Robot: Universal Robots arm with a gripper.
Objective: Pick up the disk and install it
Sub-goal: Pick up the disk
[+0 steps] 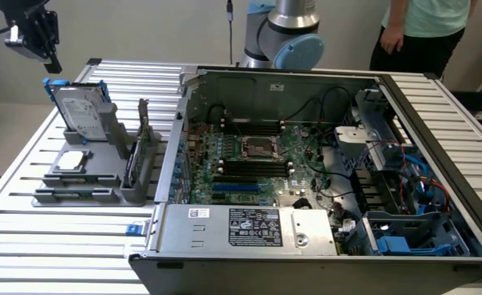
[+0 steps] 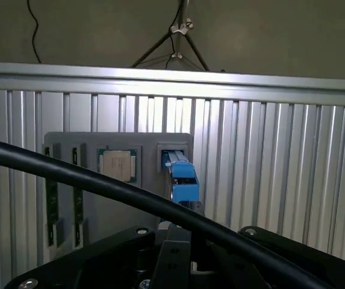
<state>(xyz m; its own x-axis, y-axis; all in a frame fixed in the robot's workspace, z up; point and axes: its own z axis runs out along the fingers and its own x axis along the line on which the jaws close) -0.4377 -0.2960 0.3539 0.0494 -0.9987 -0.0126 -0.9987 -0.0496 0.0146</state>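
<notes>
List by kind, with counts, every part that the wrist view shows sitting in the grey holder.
disk in its blue caddy: 1
CPU chip: 1
memory sticks: 2
Total: 4 parts in the grey holder

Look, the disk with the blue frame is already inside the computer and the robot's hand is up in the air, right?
No. The disk is not inside the computer; it stands upright in the grey holder outside it, on the exterior view's left. The exterior view shows this. The hand is up in the air, as you said.
</notes>
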